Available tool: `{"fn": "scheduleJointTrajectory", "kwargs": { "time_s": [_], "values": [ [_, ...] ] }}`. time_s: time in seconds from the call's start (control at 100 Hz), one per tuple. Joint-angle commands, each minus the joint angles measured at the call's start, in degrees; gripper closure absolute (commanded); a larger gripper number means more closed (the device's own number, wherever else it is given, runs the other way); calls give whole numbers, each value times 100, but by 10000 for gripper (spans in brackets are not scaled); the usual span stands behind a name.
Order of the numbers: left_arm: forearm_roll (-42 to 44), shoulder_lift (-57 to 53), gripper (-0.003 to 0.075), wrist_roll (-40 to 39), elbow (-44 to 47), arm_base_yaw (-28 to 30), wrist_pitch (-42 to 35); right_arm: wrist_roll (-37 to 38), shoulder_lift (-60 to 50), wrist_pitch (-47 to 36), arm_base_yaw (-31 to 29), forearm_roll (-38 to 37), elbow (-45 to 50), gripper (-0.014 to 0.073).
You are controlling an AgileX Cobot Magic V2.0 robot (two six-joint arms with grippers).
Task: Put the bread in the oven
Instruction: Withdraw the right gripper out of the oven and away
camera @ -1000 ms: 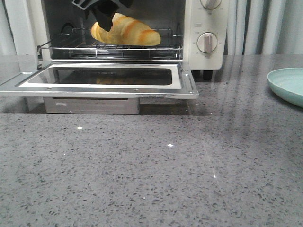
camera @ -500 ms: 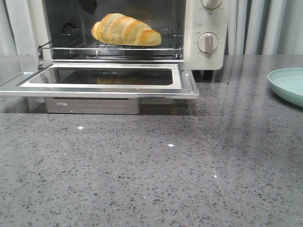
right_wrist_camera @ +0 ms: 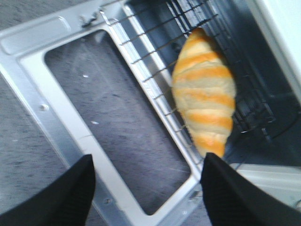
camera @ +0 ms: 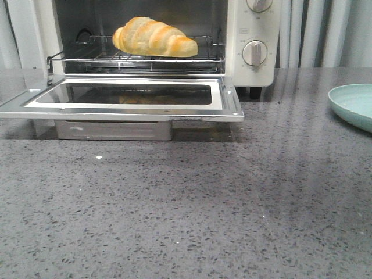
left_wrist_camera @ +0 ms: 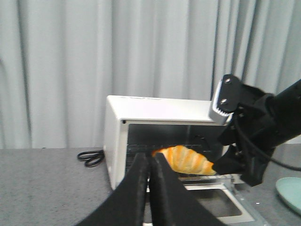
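1. The oven [camera: 253, 40] stands with its door [camera: 122, 99] dropped flat over the worktop [camera: 186, 209]; a plate [camera: 354, 104] lies well apart from the oven.
2. The right pincer [right_wrist_camera: 148, 190] hangs spread wide above the door, holding nothing.
3. The left pincer [left_wrist_camera: 150, 188] is pressed closed, empty, facing the oven.
4. The bread [camera: 154, 38], golden with orange bands, lies on the oven's wire rack [camera: 133, 58].
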Motion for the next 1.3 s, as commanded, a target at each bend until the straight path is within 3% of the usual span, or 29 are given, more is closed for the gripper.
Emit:
{"fn": "scheduleJointTrajectory", "kwargs": {
  "time_s": [0.0, 0.18, 0.33, 0.54, 0.73, 1.29],
  "values": [
    [-403, 14, 742, 540, -159, 486, -248, 101, -443, 414, 13, 77, -165, 158],
    [-458, -155, 742, 973, -125, 1364, -185, 147, -623, 414, 13, 123, -165, 161],
    [-474, -188, 742, 1081, 67, 1667, -196, 173, -816, 414, 13, 133, 75, 161],
    [-970, -191, 742, 1081, 560, 1667, -335, 666, -1414, 414, 1, 5, 1217, 161],
    [-1161, -200, 742, 1081, 1161, 1667, -1138, 1225, -2060, 414, -10, -158, 2326, 161],
    [-1612, -200, 742, 1081, 2664, 1667, -2622, 2386, -3741, 414, -10, -172, 4297, 161]
  ]
}}
